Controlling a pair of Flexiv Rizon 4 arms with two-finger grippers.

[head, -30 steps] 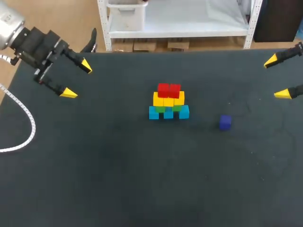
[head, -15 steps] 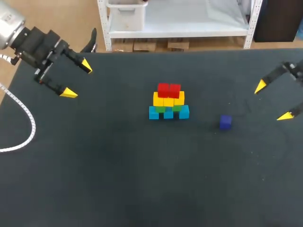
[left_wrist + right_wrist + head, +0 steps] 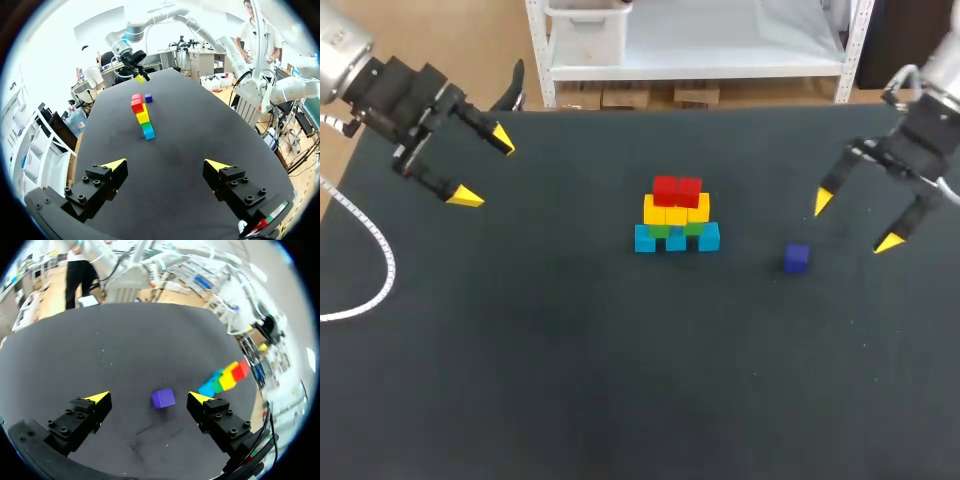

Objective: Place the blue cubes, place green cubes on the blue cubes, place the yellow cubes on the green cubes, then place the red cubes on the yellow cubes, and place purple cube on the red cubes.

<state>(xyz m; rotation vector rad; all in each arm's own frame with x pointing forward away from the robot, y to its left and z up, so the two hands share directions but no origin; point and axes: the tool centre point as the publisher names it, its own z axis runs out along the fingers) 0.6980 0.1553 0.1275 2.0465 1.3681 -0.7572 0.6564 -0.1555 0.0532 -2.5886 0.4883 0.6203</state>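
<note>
A dark table (image 3: 570,380) fills most of the head view. Just above its centre stands a small stepped pile: three blue cubes (image 3: 675,240) in a row at the bottom, green cubes (image 3: 660,231) peeking out on top of them, a row of yellow cubes (image 3: 676,211) above those, and two red cubes (image 3: 677,189) side by side at the top. The purple cube (image 3: 796,258) sits alone on the table, to the right of the pile and slightly lower in the frame, apart from it.

The right gripper (image 3: 856,222) hangs at the right of the frame, just right of and a little above the purple cube, its yellow-tipped fingers spread wide and holding nothing. In the right wrist view the purple cube lies between the two open fingers, touching neither, with the pile farther ahead.

The left gripper (image 3: 483,168) is in the upper left corner, well apart from the pile, also wide open and with nothing in it. A white ribbed cable (image 3: 382,272) loops down the left edge.
</note>
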